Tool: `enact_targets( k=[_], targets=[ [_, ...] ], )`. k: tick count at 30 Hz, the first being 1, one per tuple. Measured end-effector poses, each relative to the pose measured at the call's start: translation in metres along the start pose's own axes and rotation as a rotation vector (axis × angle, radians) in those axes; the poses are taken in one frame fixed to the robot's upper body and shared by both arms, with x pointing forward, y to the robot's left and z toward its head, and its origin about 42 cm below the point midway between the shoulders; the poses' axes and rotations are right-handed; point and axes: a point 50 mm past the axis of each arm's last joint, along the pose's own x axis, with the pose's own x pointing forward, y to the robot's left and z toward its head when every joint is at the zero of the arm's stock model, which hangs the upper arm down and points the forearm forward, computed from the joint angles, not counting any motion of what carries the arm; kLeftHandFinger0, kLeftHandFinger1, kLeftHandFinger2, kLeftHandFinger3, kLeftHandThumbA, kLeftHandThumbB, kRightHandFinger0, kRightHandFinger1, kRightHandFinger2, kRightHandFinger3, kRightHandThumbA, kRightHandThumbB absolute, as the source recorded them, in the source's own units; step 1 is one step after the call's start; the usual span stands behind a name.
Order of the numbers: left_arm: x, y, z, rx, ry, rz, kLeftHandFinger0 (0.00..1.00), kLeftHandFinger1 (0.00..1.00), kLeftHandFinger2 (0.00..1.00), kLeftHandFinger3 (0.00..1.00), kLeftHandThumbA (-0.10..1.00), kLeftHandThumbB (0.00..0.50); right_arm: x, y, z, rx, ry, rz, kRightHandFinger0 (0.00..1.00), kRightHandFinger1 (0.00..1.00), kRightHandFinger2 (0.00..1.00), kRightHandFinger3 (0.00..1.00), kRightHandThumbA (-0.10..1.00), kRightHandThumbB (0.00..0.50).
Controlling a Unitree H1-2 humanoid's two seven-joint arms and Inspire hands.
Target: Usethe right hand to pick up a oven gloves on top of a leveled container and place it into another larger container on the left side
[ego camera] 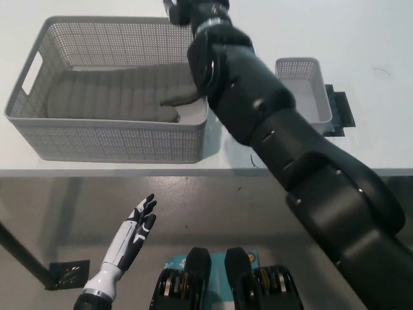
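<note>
The grey oven glove (113,95) lies flat inside the large grey mesh container (103,139) at the left of the white table. My black right hand (187,9) is at the picture's top edge, above the container's far right corner, mostly cut off, holding nothing that I can see. The small grey mesh container (303,97) stands to the right, with nothing in it. My white left hand (132,232) rests open below the table's front edge at lower left.
My black right arm (277,135) stretches across the table between the two containers. A dark mat (341,110) lies under the small container. The table's front edge (129,171) runs across the middle.
</note>
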Motion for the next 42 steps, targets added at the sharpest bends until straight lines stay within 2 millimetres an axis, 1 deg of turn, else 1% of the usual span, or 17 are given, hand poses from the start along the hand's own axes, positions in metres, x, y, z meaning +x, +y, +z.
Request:
enact_targets(
  k=[5, 6, 9, 11, 14, 16, 18, 20, 21, 24, 25, 29, 30, 35, 36, 37, 42],
  targets=[
    [0.000, 0.000, -0.001, 0.000, 0.002, -0.001, 1.00, 1.00, 1.00, 1.00, 1.00, 0.500, 0.002, -0.034, 0.005, 0.163, -0.032, -0.120, 1.00, 1.00, 1.00, 1.00, 1.00, 0.270],
    [0.000, 0.000, -0.001, 0.000, 0.002, -0.001, 1.00, 1.00, 1.00, 1.00, 1.00, 0.500, 0.002, -0.040, 0.005, 0.184, -0.037, -0.139, 1.00, 1.00, 1.00, 1.00, 1.00, 0.300],
    [0.000, 0.000, -0.001, 0.000, 0.003, -0.001, 1.00, 1.00, 1.00, 1.00, 1.00, 0.500, 0.000, -0.055, 0.000, 0.240, -0.045, -0.191, 1.00, 1.00, 1.00, 1.00, 1.00, 0.256],
    [0.000, 0.000, -0.001, 0.000, 0.004, -0.001, 1.00, 1.00, 1.00, 1.00, 1.00, 0.500, -0.003, -0.069, -0.010, 0.285, -0.044, -0.239, 1.00, 1.00, 1.00, 1.00, 1.00, 0.268],
    [0.000, 0.000, -0.001, 0.000, 0.005, -0.002, 1.00, 1.00, 1.00, 1.00, 1.00, 0.500, -0.010, -0.087, -0.025, 0.341, -0.041, -0.302, 1.00, 1.00, 1.00, 1.00, 1.00, 0.215],
    [-0.001, 0.000, -0.001, 0.000, 0.005, -0.002, 1.00, 1.00, 1.00, 1.00, 1.00, 0.500, -0.016, -0.094, -0.036, 0.361, -0.038, -0.334, 1.00, 1.00, 1.00, 1.00, 1.00, 0.260],
    [-0.001, -0.001, -0.001, 0.000, 0.005, -0.002, 1.00, 1.00, 1.00, 1.00, 1.00, 0.500, -0.024, -0.101, -0.047, 0.373, -0.040, -0.365, 1.00, 1.00, 1.00, 1.00, 1.00, 0.226],
    [-0.001, -0.001, -0.001, 0.000, 0.006, -0.002, 1.00, 1.00, 1.00, 1.00, 1.00, 0.500, -0.037, -0.105, -0.064, 0.383, -0.033, -0.392, 1.00, 1.00, 1.00, 1.00, 1.00, 0.238],
    [-0.001, -0.001, -0.001, 0.000, 0.006, -0.002, 1.00, 1.00, 1.00, 1.00, 1.00, 0.500, -0.043, -0.106, -0.071, 0.382, -0.029, -0.400, 1.00, 1.00, 1.00, 1.00, 1.00, 0.192],
    [-0.001, -0.001, -0.002, 0.000, 0.007, -0.003, 1.00, 1.00, 1.00, 1.00, 1.00, 0.500, -0.068, -0.106, -0.102, 0.379, -0.001, -0.427, 1.00, 1.00, 1.00, 1.00, 1.00, 0.122],
    [-0.001, -0.001, -0.002, 0.000, 0.008, -0.003, 1.00, 1.00, 1.00, 1.00, 1.00, 0.500, -0.076, -0.106, -0.111, 0.376, 0.008, -0.434, 1.00, 1.00, 1.00, 1.00, 1.00, 0.062],
    [-0.001, -0.001, -0.003, 0.000, 0.011, -0.004, 1.00, 1.00, 1.00, 1.00, 1.00, 0.500, -0.117, -0.103, -0.149, 0.344, 0.050, -0.459, 1.00, 1.00, 1.00, 1.00, 1.00, 0.037],
    [-0.001, -0.001, -0.003, 0.000, 0.012, -0.004, 1.00, 1.00, 1.00, 1.00, 1.00, 0.500, -0.127, -0.102, -0.157, 0.337, 0.060, -0.460, 1.00, 1.00, 1.00, 1.00, 1.00, 0.001],
    [-0.001, -0.001, -0.003, 0.000, 0.014, -0.004, 1.00, 1.00, 1.00, 1.00, 1.00, 0.500, -0.185, -0.092, -0.185, 0.306, 0.093, -0.461, 1.00, 1.00, 1.00, 1.00, 1.00, 0.000],
    [-0.001, -0.001, -0.003, 0.000, 0.014, -0.004, 1.00, 1.00, 1.00, 1.00, 1.00, 0.500, -0.189, -0.092, -0.186, 0.305, 0.093, -0.460, 1.00, 1.00, 1.00, 1.00, 1.00, 0.000],
    [-0.001, -0.001, -0.003, 0.001, 0.014, -0.005, 1.00, 1.00, 1.00, 1.00, 1.00, 0.500, -0.211, -0.086, -0.192, 0.300, 0.104, -0.454, 1.00, 1.00, 1.00, 1.00, 0.99, 0.000],
    [-0.001, -0.002, -0.003, 0.002, 0.013, -0.006, 1.00, 1.00, 1.00, 1.00, 1.00, 0.500, -0.274, -0.077, -0.192, 0.316, 0.093, -0.447, 1.00, 1.00, 1.00, 1.00, 1.00, 0.047]
  ],
)
